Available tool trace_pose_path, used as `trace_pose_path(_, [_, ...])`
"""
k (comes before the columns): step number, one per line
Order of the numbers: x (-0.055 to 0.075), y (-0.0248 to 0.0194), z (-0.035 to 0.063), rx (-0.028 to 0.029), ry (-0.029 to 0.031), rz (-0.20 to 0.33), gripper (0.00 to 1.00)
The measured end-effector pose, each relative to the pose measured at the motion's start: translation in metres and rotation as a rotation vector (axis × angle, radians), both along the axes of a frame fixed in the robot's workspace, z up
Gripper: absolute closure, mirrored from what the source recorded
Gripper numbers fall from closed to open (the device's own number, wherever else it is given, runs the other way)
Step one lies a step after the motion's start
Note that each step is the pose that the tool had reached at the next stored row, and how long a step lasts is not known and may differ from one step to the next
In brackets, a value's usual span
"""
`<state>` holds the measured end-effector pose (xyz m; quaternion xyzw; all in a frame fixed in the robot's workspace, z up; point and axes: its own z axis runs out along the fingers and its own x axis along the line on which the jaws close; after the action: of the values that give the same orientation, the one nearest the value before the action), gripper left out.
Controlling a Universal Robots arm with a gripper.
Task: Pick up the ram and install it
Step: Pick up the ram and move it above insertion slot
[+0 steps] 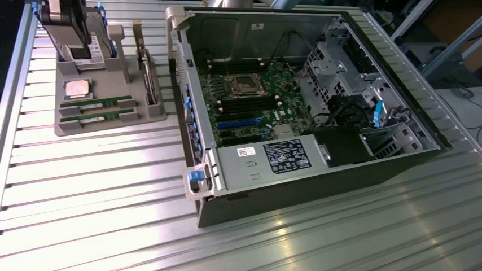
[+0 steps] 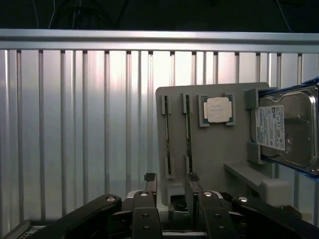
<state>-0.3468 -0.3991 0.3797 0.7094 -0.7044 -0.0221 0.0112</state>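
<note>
Two ram sticks (image 1: 94,104) (image 1: 94,117), thin and green, lie side by side in slots of a grey holder tray (image 1: 113,129) at the exterior view's left. The wrist view sees them edge-on as two narrow strips (image 2: 167,139) (image 2: 188,134) in the same tray (image 2: 209,159). My gripper (image 2: 171,177) hangs above the tray's near edge, just short of the sticks' ends. Its two dark fingertips (image 2: 149,177) stand apart, open, with nothing held between them.
The tray also carries a silver processor chip (image 2: 218,109), a hard drive (image 2: 286,132) standing on edge, and an expansion card (image 1: 150,73). An open computer case (image 1: 180,84) lies at the exterior view's right, with its motherboard (image 1: 249,101) and power supply (image 1: 279,158) exposed. Ribbed metal table (image 1: 90,197) all around.
</note>
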Motion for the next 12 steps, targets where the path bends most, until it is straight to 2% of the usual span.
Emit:
trace_pose_path(8, [0.001,-0.0013,-0.0168,-0.0004,0.0,-0.002,0.64])
trace_pose_path(12, [0.001,-0.0013,-0.0243,-0.003,0.0,-0.002,0.64])
